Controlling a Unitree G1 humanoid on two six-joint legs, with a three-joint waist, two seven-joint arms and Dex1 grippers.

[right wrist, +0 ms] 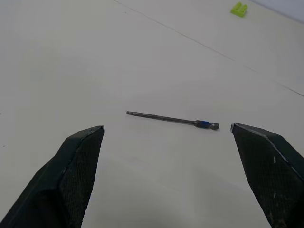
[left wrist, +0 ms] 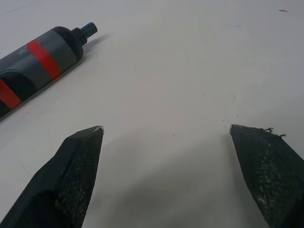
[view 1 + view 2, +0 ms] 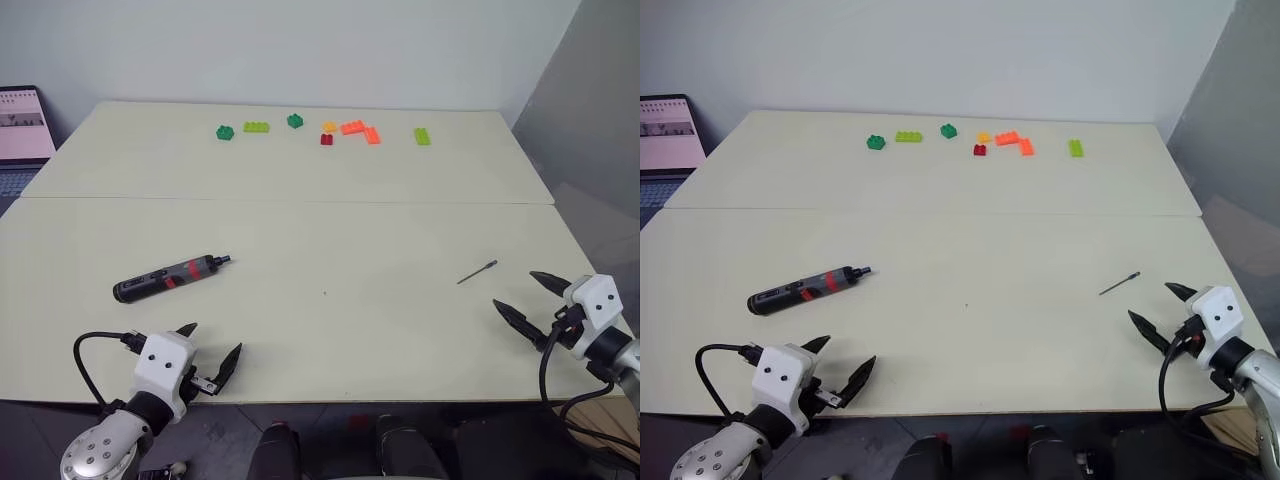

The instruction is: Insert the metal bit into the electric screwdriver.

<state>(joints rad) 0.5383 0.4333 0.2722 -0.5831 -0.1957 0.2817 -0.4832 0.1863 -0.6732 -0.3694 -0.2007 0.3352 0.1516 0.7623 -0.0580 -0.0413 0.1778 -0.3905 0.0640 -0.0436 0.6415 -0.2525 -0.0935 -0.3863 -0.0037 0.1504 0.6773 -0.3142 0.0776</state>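
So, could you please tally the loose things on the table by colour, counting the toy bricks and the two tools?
Dark green toy bricks: 2
Lime green toy bricks: 2
Orange toy bricks: 2
Yellow toy brick: 1
Dark red toy brick: 1
Black and grey pen-shaped electric screwdriver with red bands: 1
Thin dark grey metal bit: 1
Total: 10

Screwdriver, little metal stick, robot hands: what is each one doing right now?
electric screwdriver: lying flat on the table, no bit in it.
metal bit: lying loose on the table.
left end effector: open, empty.
right end effector: open, empty.
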